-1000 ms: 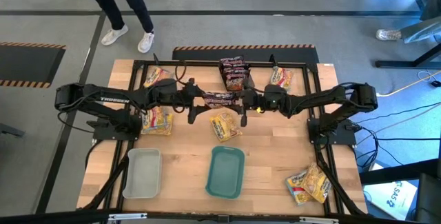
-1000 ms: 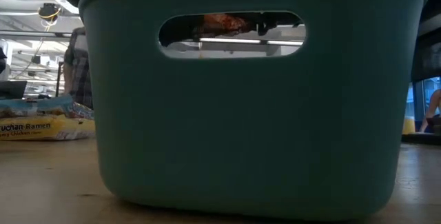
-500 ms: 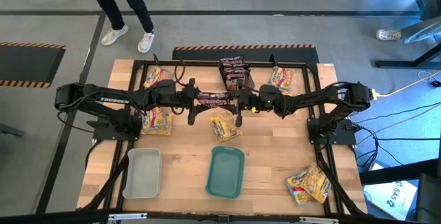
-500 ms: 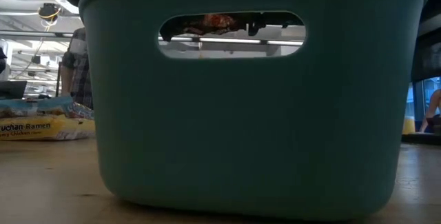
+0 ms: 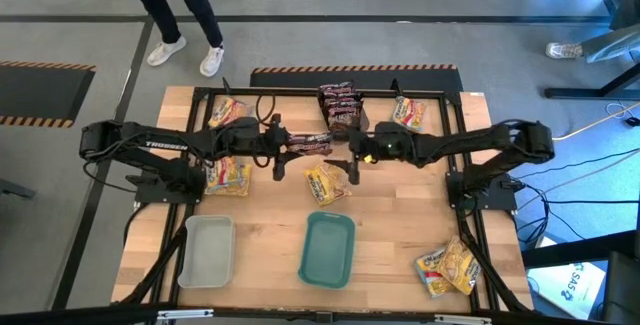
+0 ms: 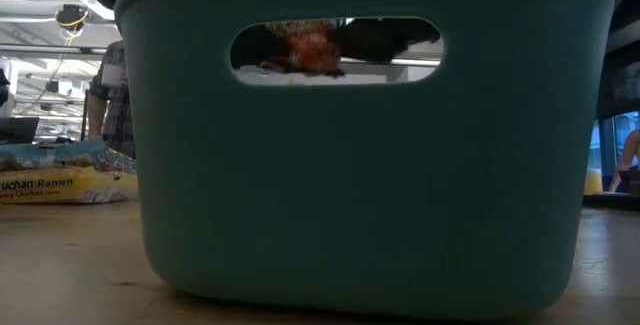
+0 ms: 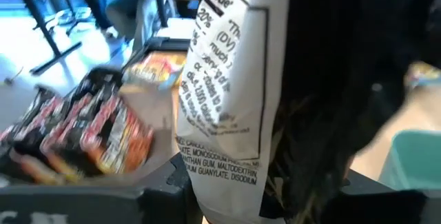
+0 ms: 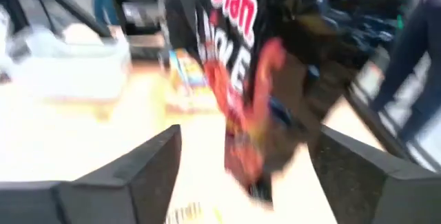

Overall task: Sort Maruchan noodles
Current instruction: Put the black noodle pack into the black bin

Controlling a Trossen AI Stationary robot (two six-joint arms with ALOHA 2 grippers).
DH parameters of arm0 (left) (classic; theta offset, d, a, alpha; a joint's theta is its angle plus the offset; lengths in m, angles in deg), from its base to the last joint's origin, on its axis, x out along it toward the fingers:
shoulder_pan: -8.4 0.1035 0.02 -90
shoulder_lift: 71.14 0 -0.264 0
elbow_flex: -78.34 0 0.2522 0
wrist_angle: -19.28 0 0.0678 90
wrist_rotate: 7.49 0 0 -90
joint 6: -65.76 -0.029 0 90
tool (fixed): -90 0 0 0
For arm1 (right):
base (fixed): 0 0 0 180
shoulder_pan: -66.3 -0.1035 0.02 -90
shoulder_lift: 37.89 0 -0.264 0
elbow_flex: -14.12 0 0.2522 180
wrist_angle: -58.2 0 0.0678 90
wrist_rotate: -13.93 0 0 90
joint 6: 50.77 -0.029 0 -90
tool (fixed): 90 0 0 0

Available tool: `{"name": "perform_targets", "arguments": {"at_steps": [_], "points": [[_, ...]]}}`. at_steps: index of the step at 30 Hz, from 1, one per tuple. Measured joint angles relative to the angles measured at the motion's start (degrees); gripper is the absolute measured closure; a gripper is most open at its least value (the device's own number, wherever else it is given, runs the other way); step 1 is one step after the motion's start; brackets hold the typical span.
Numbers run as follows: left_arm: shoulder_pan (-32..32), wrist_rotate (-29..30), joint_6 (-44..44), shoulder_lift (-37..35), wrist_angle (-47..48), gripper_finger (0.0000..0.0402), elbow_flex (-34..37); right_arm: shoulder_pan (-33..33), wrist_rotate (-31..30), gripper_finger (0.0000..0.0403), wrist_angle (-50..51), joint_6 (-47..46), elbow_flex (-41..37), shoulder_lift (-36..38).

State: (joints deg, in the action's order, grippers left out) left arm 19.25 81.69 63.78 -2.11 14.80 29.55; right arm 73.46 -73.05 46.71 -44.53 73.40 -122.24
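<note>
wooden table (image 5: 270, 220) framed by dark rails, grey floor around it, striped hazard tape at the edges, a person's legs (image 5: 180, 15) past the far side.

above the table's middle: left gripper (image 5: 283, 145) reaching in from the left, clamped on one end of a dark maroon-black packet (image 5: 308, 143) held clear of the wood. white nutrition panel of that packet (image 7: 231, 93) filling the left wrist view, pinched between the dark fingers. right gripper (image 5: 352, 153) just beside the packet's other end, fingers spread apart, no grip on it; same dark packet with red lettering (image 8: 241, 79) hanging ahead of those parted fingers (image 8: 131, 169) in the right wrist view.

stack of dark packets (image 5: 338, 105) at the far edge, centre. yellow packets spread around: one just below the held packet (image 5: 326, 182), one under the left arm (image 5: 228, 175), one at the far left (image 5: 226, 111), one at the far right (image 5: 407, 112), a pair at the near right corner (image 5: 448, 267).

grey tray (image 5: 207, 251) near left, teal tray (image 5: 329, 249) near centre, both without packets. teal wall (image 6: 360, 195) filling the low view, held packet glimpsed through its handle slot (image 6: 310, 50), yellow packet (image 6: 60, 180) off to one side.
</note>
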Motion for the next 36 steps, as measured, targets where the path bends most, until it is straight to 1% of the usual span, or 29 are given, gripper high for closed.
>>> {"name": "perform_targets", "arguments": {"at_steps": [4, 8, 13, 15, 20, 24, 28, 32, 36], "points": [[0.0, 0.49, -1.3, 0.01, 3.56, 0.0254, 0.0, 0.0, -3.65, 0.0083, 9.79, 0.13, -0.02, 4.68], [-0.32, 0.34, -2.63, 0.0, 4.99, 0.0255, 0.0, 0.0, -4.95, 0.0076, 11.04, 0.38, 0.11, 7.75], [-0.46, 0.31, -3.14, 0.0, 5.67, 0.0255, 0.0, 0.0, -4.52, 0.0076, 14.7, 1.74, 5.38, 7.77], [-0.46, 0.25, -3.1, 0.75, 5.25, 0.0255, -0.02, 0.0, -3.84, 0.0076, 16.89, 1.7, 8.51, 6.22], [-0.46, 0.3, -3.1, 3.03, 5.02, 0.0255, -0.04, -0.02, -2.99, 0.0075, 26.93, 1.69, 18.26, 0.92], [-0.46, 0.8, -2.82, 4.85, 4.26, 0.0256, -0.04, 0.0, -1.94, 0.0075, 37.16, 1.61, 27.79, -5.72], [-0.37, 1.51, -2.82, 4.95, 4.38, 0.0256, -0.02, 0.0, -1.41, 0.0075, 47.47, 1.54, 36.48, -12.27], [-0.37, 2.62, -2.8, 4.95, 4.29, 0.0256, -0.02, -0.02, -0.22, 0.0075, 53.38, 1.54, 40.58, -17.91], [-0.37, 2.9, -3.03, 4.93, 4.58, 0.0256, -0.02, -0.02, -0.43, 0.0085, 53.84, 1.57, 41.49, -21.08]]}}
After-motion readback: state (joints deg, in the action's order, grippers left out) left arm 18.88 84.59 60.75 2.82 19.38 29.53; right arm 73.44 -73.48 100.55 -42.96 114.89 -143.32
